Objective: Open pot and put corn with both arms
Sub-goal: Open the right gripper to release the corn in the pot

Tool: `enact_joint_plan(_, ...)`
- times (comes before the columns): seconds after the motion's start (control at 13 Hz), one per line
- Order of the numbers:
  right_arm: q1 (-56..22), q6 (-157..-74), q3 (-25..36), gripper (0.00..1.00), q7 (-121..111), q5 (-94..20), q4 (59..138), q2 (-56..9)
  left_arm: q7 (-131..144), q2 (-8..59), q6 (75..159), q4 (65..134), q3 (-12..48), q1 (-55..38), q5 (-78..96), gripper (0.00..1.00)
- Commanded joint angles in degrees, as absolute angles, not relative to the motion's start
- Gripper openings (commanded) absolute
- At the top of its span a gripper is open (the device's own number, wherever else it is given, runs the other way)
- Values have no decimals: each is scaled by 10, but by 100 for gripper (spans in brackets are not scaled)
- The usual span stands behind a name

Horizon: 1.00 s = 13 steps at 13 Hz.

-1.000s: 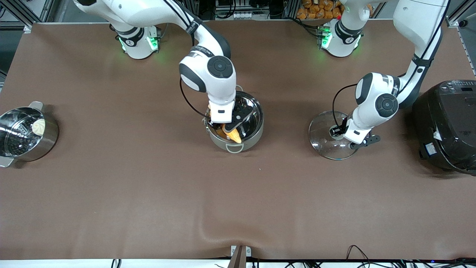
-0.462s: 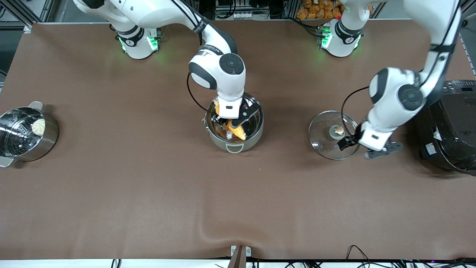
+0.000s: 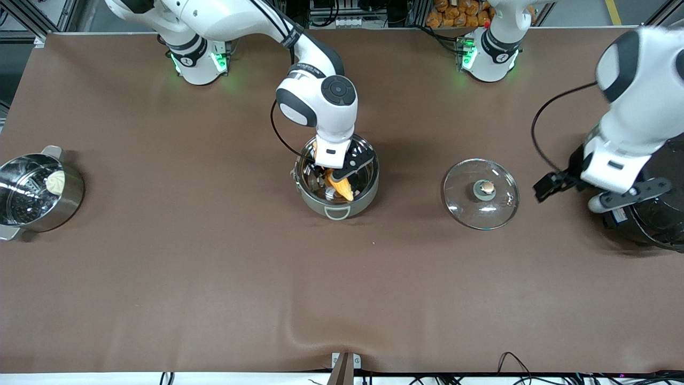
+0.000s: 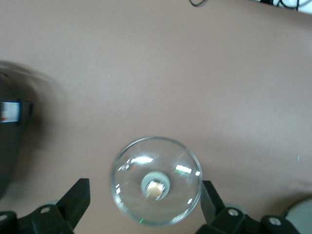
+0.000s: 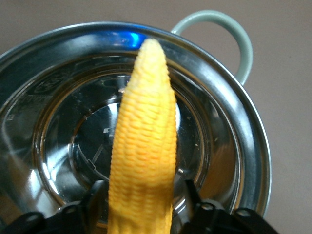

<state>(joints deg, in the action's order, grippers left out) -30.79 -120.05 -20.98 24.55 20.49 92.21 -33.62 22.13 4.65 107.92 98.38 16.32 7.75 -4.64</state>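
The table (image 3: 214, 278) is covered in brown and carries everything seen. At the left arm's end of it a big black electric cooker (image 3: 660, 224) is stood, partly hidden by the left arm. The left gripper (image 3: 566, 193) is held up in the air between the cooker and the lid, with its fingers (image 4: 73, 200) spread wide apart and nothing between them.

The pot (image 3: 336, 179) is stood open near the middle of the table, its grey loop handle (image 5: 229, 44) turned toward the front camera. A steel pot with a perforated insert (image 3: 37, 192) and a white bun (image 3: 55, 182) inside it is set well apart at the right arm's end.

The glass lid (image 3: 481, 193) is laid flat on the table beside the pot, toward the left arm's end, with its copper-coloured knob (image 4: 156, 187) facing up.

The right gripper (image 3: 334, 176) is lowered into the pot's mouth and is letting go of the corn (image 5: 144, 141). The cob lies in the pot, its pointed tip slanted down over the shiny bottom toward the loop handle.
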Motion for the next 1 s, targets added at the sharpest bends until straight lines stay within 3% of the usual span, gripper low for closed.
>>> enact_joint_plan(0.0,-310,-1174,-206,100,273,217,905,-331,175,51,982,905,170,82,-63,100)
enact_joint_plan(0.31,-273,-1102,-209,100,273,204,872,-291,152,45,905,852,169,83,-55,100)
enact_joint_plan(0.46,-245,-1060,-207,100,272,139,841,-277,119,31,903,852,165,90,-40,100)
enact_joint_plan(0.92,-56,-1005,-209,100,232,112,840,-247,85,11,893,881,154,92,-4,100)
